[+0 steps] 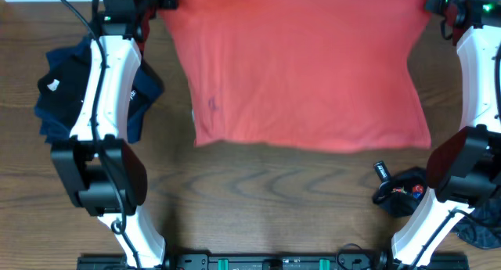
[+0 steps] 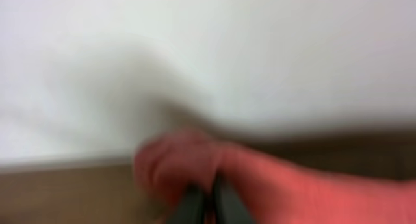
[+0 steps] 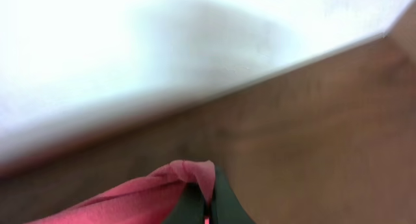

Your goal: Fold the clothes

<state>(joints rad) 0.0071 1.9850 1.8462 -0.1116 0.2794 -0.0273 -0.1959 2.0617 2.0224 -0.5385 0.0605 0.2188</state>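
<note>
A red T-shirt (image 1: 301, 74) is held up spread over the upper middle of the overhead frame, above a brown wooden table (image 1: 258, 199). Its top edge runs out of the frame at the top. Its lower edge crosses the middle of the frame in a nearly straight line, and its back faces up, plain apart from a small dark mark near the lower left corner.

The left arm (image 1: 102, 90) reaches up the left side of the overhead frame to the shirt's upper left corner. The right arm (image 1: 477, 82) reaches up the right side to the upper right corner.

In the left wrist view, which is blurred, the left gripper (image 2: 209, 197) sits at the bottom centre. Its dark fingers are pressed together on a bunched fold of the red cloth, which trails off to the lower right. A white wall (image 2: 260, 49) fills the upper part of that view.

In the right wrist view the right gripper (image 3: 209, 201) is also at the bottom centre. Its fingers are pinched tight on a small ridge of the same shirt, with the cloth running down to the lower left and bare table behind.

A heap of navy and black clothes (image 1: 63, 90) lies at the left of the overhead frame, partly under the left arm and just apart from the shirt's left edge. Another dark garment (image 1: 481, 231) shows at the lower right corner, beside the base of the right arm.
</note>
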